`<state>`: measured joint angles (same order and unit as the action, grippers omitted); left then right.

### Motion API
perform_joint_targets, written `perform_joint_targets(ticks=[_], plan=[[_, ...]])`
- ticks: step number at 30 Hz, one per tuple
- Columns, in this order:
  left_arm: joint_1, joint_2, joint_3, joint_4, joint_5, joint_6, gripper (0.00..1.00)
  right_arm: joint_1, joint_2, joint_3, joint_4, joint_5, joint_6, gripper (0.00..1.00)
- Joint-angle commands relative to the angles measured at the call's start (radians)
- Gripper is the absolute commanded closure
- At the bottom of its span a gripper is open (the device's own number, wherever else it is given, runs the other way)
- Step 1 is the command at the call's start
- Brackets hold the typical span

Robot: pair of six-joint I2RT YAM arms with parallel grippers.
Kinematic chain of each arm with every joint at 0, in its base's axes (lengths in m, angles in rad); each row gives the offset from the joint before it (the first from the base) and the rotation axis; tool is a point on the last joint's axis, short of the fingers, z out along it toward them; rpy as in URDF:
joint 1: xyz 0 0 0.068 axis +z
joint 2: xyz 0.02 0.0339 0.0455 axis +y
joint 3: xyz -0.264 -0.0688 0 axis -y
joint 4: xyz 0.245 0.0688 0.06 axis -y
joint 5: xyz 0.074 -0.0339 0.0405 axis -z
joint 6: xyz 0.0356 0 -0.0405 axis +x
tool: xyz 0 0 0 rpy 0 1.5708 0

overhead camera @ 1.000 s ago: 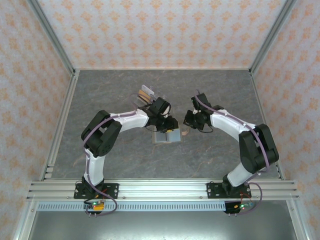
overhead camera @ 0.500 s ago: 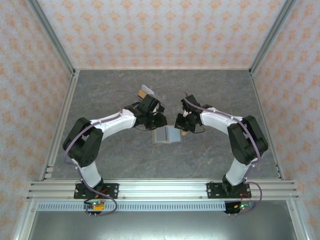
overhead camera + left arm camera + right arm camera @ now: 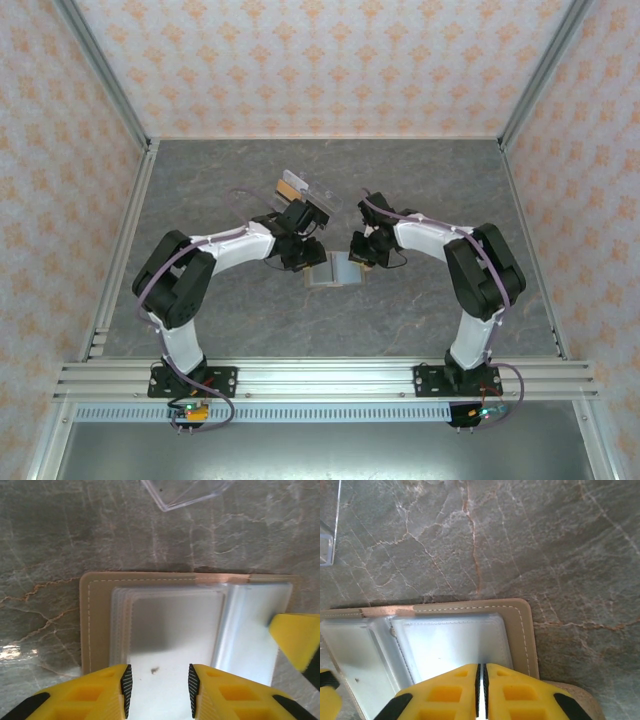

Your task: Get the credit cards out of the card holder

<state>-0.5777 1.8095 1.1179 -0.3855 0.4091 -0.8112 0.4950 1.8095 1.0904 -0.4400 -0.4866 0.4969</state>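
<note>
The card holder (image 3: 95,625) (tan stitched cover, frosted sleeves) lies open flat near the middle of the table (image 3: 430,310). The left gripper (image 3: 157,680) stands slightly spread above its sleeves. The right gripper (image 3: 481,672) is pressed together at the other leaf.

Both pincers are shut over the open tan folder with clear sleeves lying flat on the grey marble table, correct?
No: the left pincer is open, jaws apart, as the left wrist view shows. The right pincer is shut, and both are over the open tan folder with clear sleeves, flat on the grey marble table.
</note>
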Motion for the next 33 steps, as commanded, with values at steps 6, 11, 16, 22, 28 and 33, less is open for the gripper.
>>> perform_joint_targets(ticks=[6,11,16,22,28,33], plan=[[0.002,0.027,0.019,-0.039,-0.037,-0.002,0.57,0.004,0.029,0.022,-0.036,0.036,-0.015,0.87],[0.001,0.028,0.021,-0.022,-0.015,-0.002,0.61,0.004,0.031,0.019,-0.036,0.038,-0.016,0.87],[0.002,0.017,0.027,-0.032,-0.02,0.004,0.66,0.004,0.036,0.019,-0.034,0.041,-0.014,0.87],[0.002,0.007,0.031,-0.046,-0.022,0.016,0.69,0.004,0.039,0.016,-0.032,0.042,-0.014,0.87],[0.001,-0.004,0.046,-0.093,-0.07,0.03,0.64,0.004,0.038,0.012,-0.031,0.046,-0.014,0.87],[0.002,-0.003,0.042,-0.075,-0.048,0.024,0.65,0.004,0.039,0.009,-0.029,0.046,-0.013,0.87]])
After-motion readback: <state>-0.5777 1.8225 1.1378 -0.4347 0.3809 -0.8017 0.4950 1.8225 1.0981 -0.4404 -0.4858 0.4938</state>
